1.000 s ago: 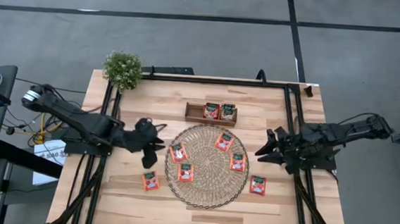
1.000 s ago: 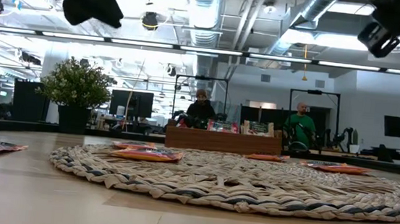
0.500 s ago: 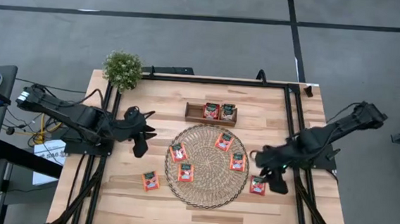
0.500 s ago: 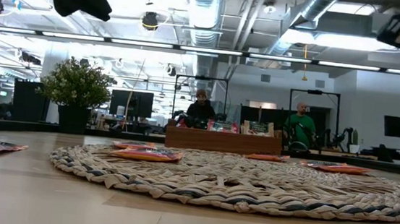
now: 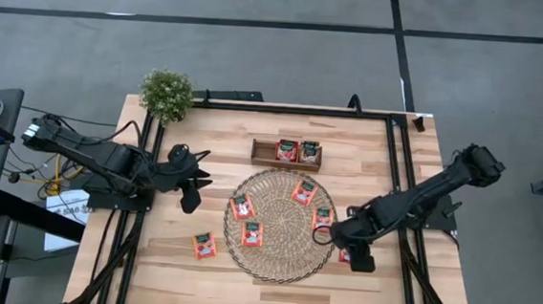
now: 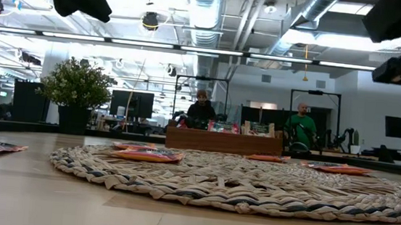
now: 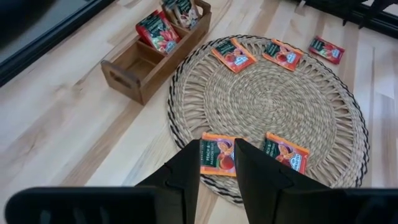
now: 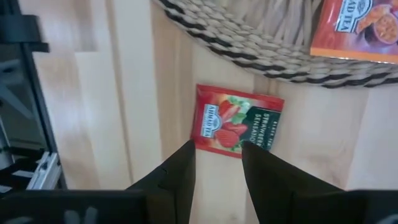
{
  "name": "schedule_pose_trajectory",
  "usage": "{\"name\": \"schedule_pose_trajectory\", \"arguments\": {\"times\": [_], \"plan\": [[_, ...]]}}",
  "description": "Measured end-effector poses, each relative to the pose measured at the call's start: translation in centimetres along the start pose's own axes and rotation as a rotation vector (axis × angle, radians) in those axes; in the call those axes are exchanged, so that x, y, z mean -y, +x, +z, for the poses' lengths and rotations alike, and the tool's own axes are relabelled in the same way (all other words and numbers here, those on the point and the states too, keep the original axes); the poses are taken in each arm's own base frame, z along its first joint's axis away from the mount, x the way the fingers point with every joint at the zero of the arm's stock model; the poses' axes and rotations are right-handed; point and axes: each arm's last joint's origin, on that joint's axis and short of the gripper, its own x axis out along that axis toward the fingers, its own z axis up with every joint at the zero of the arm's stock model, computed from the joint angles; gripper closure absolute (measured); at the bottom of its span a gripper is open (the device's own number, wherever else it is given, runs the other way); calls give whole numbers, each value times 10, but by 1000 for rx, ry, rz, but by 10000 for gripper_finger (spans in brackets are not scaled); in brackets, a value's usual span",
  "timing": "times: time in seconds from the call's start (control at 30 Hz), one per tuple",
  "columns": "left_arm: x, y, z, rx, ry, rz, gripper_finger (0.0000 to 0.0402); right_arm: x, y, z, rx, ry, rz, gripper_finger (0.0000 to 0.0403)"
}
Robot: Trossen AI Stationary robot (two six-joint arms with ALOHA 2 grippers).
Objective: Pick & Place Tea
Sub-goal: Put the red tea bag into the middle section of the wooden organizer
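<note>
Since half a second ago, your right pincer (image 5: 345,245) has dropped over the red tea sachet (image 8: 237,121) lying on the worktop (image 5: 377,289) at lower right, just off the woven mat (image 5: 278,258); its fingers (image 8: 175,168) stand apart, nothing held. Your left pincer (image 5: 196,180) waits at centre-left, slightly apart.

counter (image 5: 178,260): pale wood planks | woven mat (image 5: 281,225) at centre | wooden tray (image 5: 286,154) behind the mat | potted plant (image 5: 166,93) at far-left corner | red sachet (image 5: 204,246) left of mat | strawberry sachet (image 8: 238,121) just off mat's right edge

Eight sachets (image 5: 304,193), one mat (image 5: 278,260), one tray (image 5: 264,152)
</note>
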Motion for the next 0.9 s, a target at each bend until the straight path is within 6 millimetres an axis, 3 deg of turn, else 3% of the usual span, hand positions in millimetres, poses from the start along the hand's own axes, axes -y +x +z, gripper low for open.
{"name": "schedule_pose_trajectory", "arguments": {"times": [0.43,0.9], "plan": [[-1,0,-1,-8,6,8,312,20,30,-9,-18,79,-19,197],[-1,0,-1,-9,8,15,312,39,53,-19,0,194,-68,221]]}}
